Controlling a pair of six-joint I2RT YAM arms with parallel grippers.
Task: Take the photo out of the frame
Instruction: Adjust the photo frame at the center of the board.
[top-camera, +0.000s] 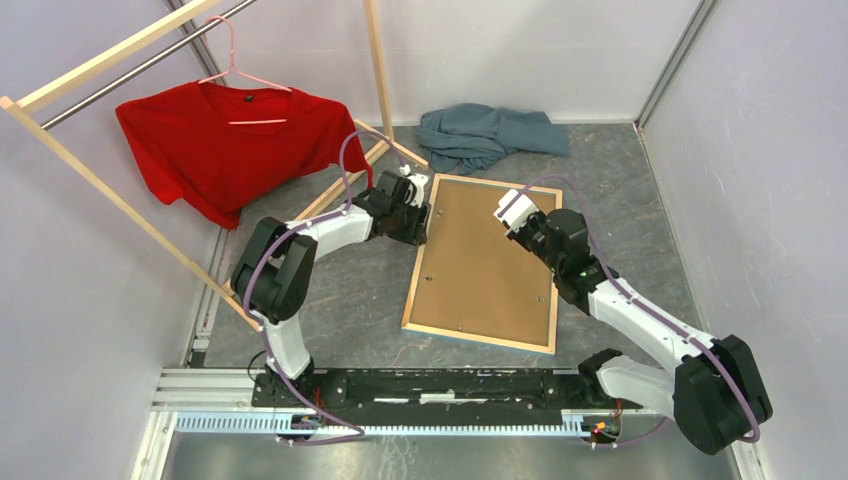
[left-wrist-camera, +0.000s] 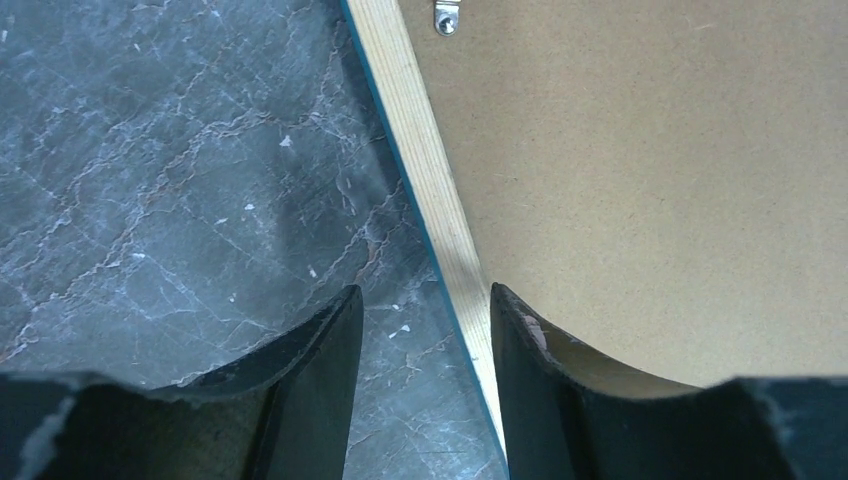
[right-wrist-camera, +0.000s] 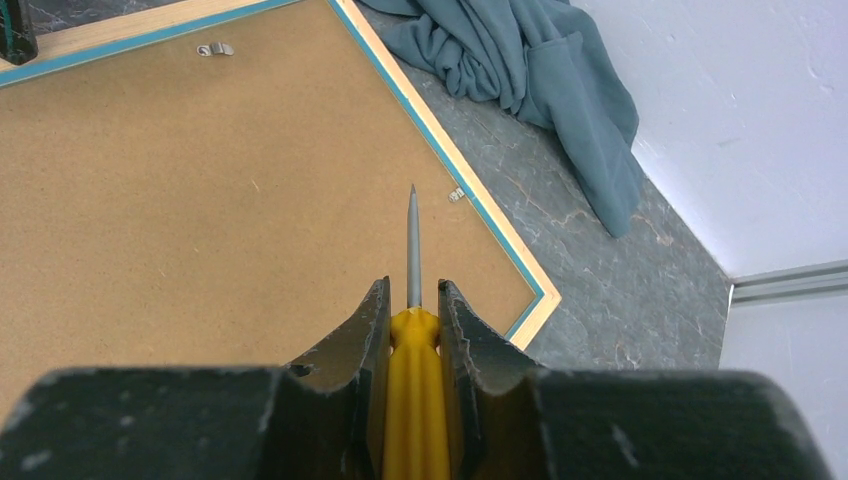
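Note:
The frame (top-camera: 478, 334) lies face down on the grey floor, its pale wood back edge and thin blue rim showing. The brown backing board (top-camera: 485, 255) fills it. The photo is hidden under the board. My left gripper (top-camera: 420, 215) is open at the frame's left edge; in the left wrist view its jaws straddle the wood edge (left-wrist-camera: 430, 190), left gripper (left-wrist-camera: 425, 305). My right gripper (top-camera: 510, 212) is shut on a yellow-handled screwdriver (right-wrist-camera: 412, 380); its tip points near a small metal clip (right-wrist-camera: 456, 195) by the frame's right edge (right-wrist-camera: 440, 130).
A red shirt (top-camera: 225, 145) hangs on a pink hanger from the wooden clothes rack (top-camera: 100, 195) at the left. A crumpled grey-blue cloth (top-camera: 485, 135) lies behind the frame. Other metal clips (right-wrist-camera: 214, 49) (left-wrist-camera: 446, 15) sit on the backing. White walls close both sides.

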